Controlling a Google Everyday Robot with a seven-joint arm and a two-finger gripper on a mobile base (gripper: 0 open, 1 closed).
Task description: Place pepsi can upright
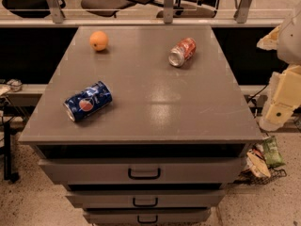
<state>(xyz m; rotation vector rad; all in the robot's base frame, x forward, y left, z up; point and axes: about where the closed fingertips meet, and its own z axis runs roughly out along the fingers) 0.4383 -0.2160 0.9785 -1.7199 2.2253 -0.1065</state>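
The pepsi can (88, 101) is dark blue with a round red-white-blue logo. It lies on its side on the front left of the grey cabinet top (150, 102), its silver end facing front left. My gripper (278, 108) hangs off the right edge of the cabinet, beside and well above the top. It is far from the can and holds nothing that I can see.
An orange-red can (182, 51) lies on its side at the back right. An orange (99, 40) sits at the back left. The cabinet has drawers (144, 172) below. Snack bags (269, 154) lie on the floor at right. A railing runs behind.
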